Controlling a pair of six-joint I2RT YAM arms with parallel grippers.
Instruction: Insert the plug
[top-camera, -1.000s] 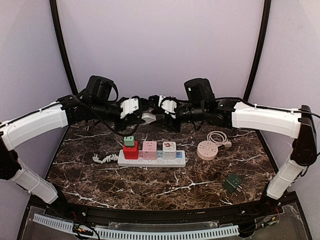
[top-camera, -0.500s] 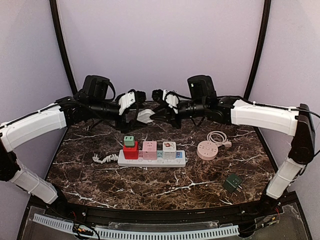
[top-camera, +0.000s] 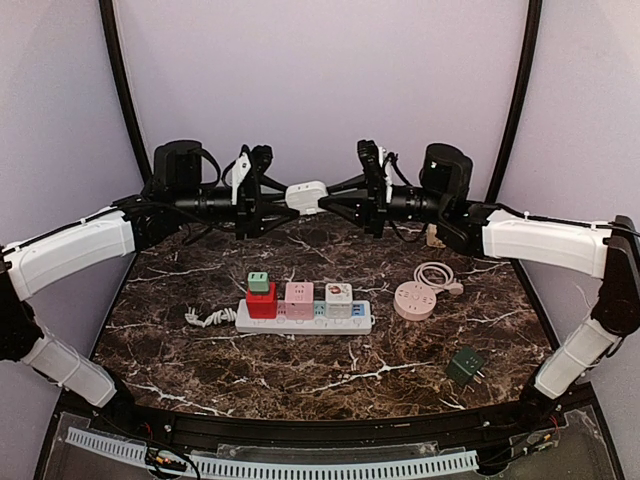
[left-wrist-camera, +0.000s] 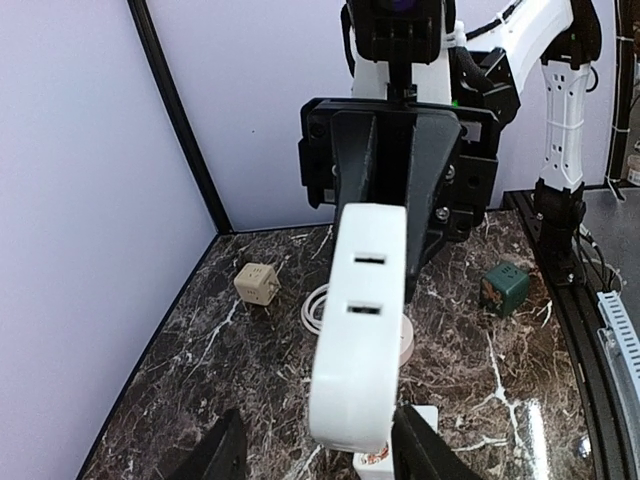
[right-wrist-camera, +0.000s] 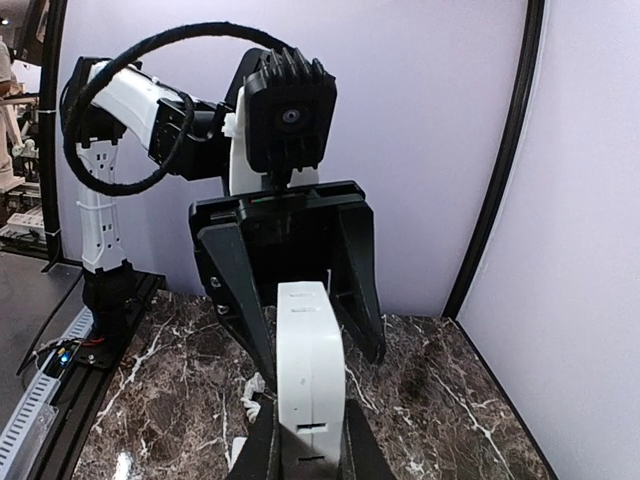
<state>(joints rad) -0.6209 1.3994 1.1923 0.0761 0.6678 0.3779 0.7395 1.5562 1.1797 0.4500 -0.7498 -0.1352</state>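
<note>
A white plug adapter (top-camera: 306, 195) hangs in the air between both grippers, above the far side of the table. My right gripper (top-camera: 326, 200) is shut on it; in the right wrist view the fingers (right-wrist-camera: 262, 450) press both sides of the adapter (right-wrist-camera: 310, 370). My left gripper (top-camera: 288, 197) faces it and is open. In the left wrist view the adapter (left-wrist-camera: 360, 330) sits between the spread fingers (left-wrist-camera: 215, 455) without touching them. A white power strip (top-camera: 303, 318) lies mid-table with red, pink and white cube plugs in it.
A pink round hub (top-camera: 414, 299) with a coiled white cord lies right of the strip. A dark green cube plug (top-camera: 465, 364) lies at the near right. A beige cube plug (left-wrist-camera: 256, 284) lies at the far right by the wall. The strip's coiled cord (top-camera: 208, 318) lies to its left.
Both grippers have risen and levelled out, and the white adapter has gone up and slightly right with them. The right arm has drawn back to the right.
</note>
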